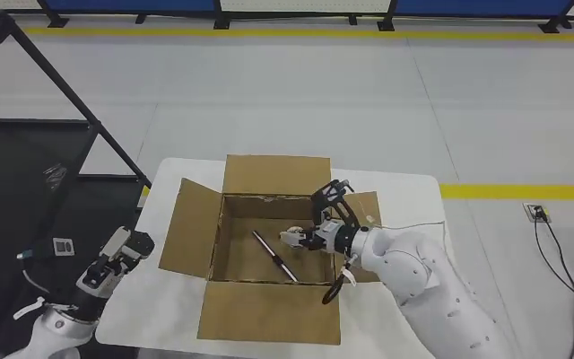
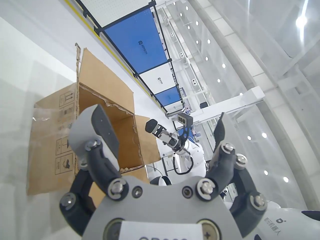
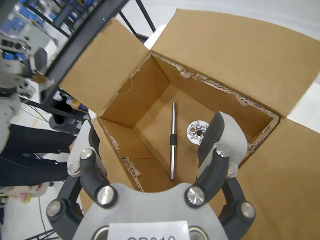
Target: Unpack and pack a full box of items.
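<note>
On the desk (image 1: 404, 193), mid-surface, sits an open cardboard box (image 1: 269, 312) with its flaps folded out. On the box floor a metal rod (image 3: 173, 138) with a black band lies flat and diagonal. A round metal disc (image 3: 196, 132) lies just beside it, not touching. The right gripper (image 3: 155, 131) hangs over the box's right side, fingers spread, holding nothing. The left gripper (image 1: 134, 242) is at the desk's left edge, left of the box, pointed upward, fingers spread, nothing between them.

We look across a pale floor (image 1: 269, 90) with a yellow line (image 1: 269, 32) far off, blue panels (image 2: 135, 43) beyond it, and a black metal frame (image 1: 76, 100) at left.
</note>
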